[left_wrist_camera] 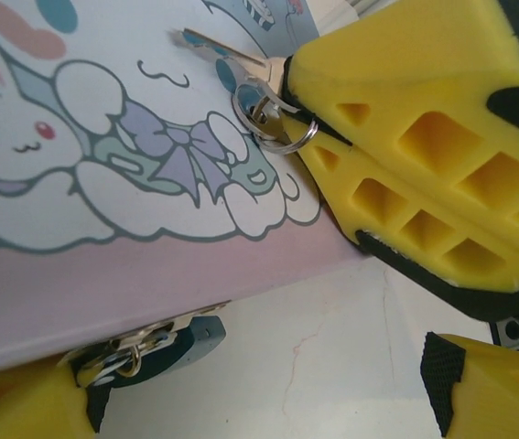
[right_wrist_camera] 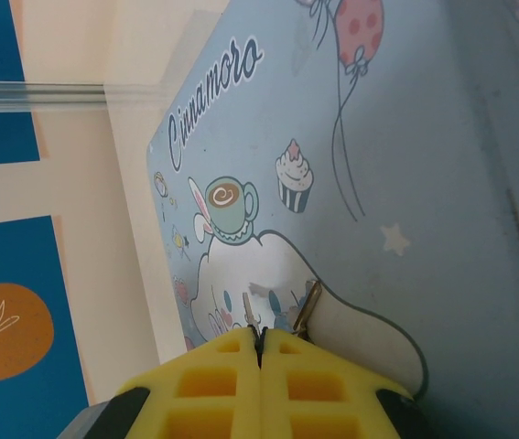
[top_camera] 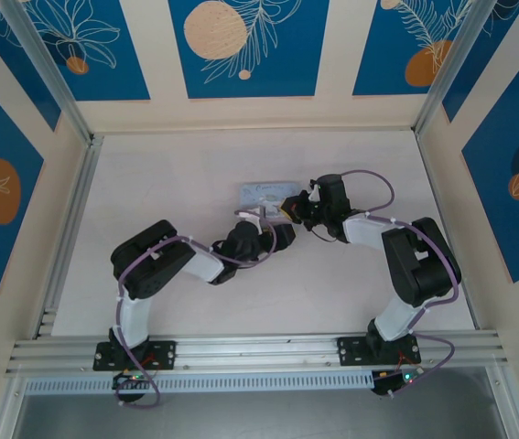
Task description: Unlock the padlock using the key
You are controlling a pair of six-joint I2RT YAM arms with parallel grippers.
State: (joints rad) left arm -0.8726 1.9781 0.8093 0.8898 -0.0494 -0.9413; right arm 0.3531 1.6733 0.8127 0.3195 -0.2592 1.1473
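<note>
The dark bluish padlock (left_wrist_camera: 163, 343) hangs on the hasp at the front edge of the light-blue cartoon tin (left_wrist_camera: 103, 183), close beside the left fingertip (left_wrist_camera: 21, 407) of my left gripper (left_wrist_camera: 268, 402). That gripper is open and holds nothing. My right gripper (right_wrist_camera: 261, 337) is shut on the key (right_wrist_camera: 258, 315), whose thin tip sticks out over the tin lid (right_wrist_camera: 405, 165). A second key (right_wrist_camera: 307, 309) dangles beside it. In the left wrist view the right gripper's yellow fingers (left_wrist_camera: 415, 137) pinch the key (left_wrist_camera: 206, 46) at its ring (left_wrist_camera: 275, 114). From above, both grippers (top_camera: 268, 229) (top_camera: 288, 210) meet at the tin (top_camera: 266, 191).
The tin lies in the middle of the pale table (top_camera: 177, 183). Aluminium rails (top_camera: 62, 229) and blue patterned walls (top_camera: 241, 46) close in the table at the left, back and right. Part of the padlock and some tabletop (left_wrist_camera: 332, 347) show between the left fingers.
</note>
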